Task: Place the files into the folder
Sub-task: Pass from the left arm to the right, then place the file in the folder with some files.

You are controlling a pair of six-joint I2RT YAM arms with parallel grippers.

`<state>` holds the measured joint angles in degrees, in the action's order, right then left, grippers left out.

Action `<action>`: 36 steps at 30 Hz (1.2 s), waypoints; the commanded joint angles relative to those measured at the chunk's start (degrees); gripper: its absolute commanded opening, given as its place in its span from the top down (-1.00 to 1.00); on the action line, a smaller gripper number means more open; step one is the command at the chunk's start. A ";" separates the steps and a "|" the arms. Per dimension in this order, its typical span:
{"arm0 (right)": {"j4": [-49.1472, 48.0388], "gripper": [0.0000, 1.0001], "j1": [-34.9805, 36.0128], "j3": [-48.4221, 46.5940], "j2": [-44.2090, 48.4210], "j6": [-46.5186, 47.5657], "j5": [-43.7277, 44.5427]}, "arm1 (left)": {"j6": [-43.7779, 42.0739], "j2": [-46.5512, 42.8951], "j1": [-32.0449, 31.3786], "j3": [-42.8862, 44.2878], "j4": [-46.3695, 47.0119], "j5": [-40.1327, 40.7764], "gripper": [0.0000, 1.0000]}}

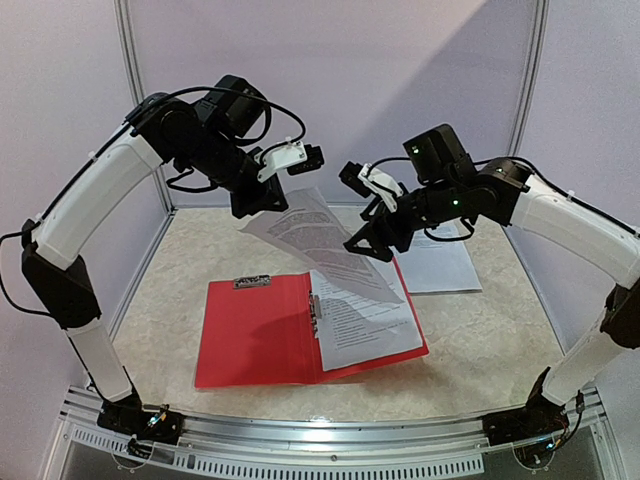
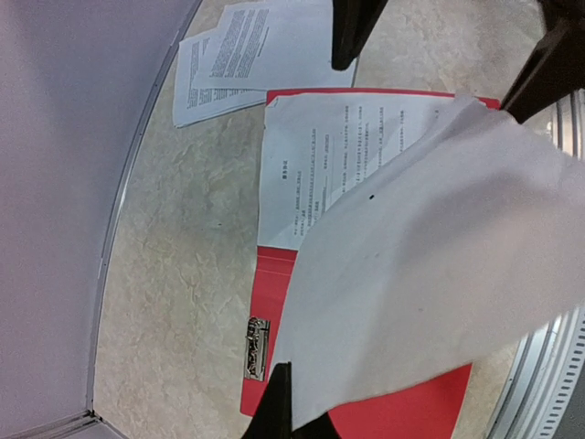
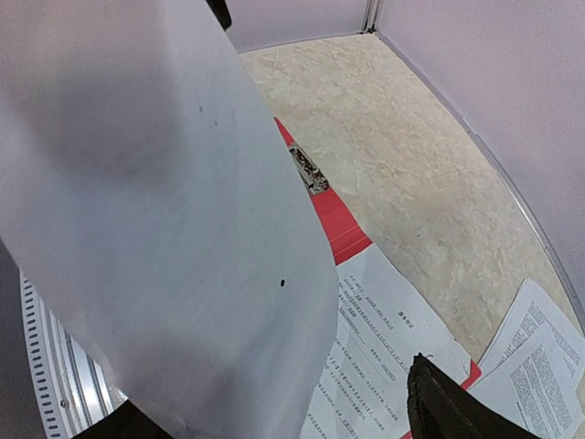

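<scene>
The red folder (image 1: 255, 335) lies open on the table, and one printed sheet (image 1: 375, 325) rests on its right half. Another of the files (image 1: 315, 235) hangs in the air above it, blank side toward both wrist cameras. My left gripper (image 1: 265, 205) is shut on that sheet's upper left corner; the left wrist view shows its black fingertips (image 2: 279, 402) pinching the edge of the sheet (image 2: 430, 265). My right gripper (image 1: 372, 245) stands open around the sheet's opposite end, one finger (image 3: 448, 402) beside the sheet (image 3: 155, 229) and the other under it.
More printed sheets (image 1: 445, 265) lie on the table behind the folder's right side. A silver clip (image 1: 252, 281) sits at the back edge of the folder's left half. Pale walls close in the back and sides, and a metal rail (image 1: 320, 430) runs along the front.
</scene>
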<state>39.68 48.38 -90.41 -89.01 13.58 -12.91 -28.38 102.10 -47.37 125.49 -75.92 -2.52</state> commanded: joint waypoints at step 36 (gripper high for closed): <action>4.97 1.00 -24.05 5.70 -14.46 -33.03 -25.75 | -2.35 -10.60 17.35 -41.40 12.41 22.26 -0.98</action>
<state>42.26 25.98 -85.12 -100.25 -18.87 -33.67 -30.20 91.09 -33.47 96.51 -69.69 13.65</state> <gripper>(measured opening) 0.005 0.995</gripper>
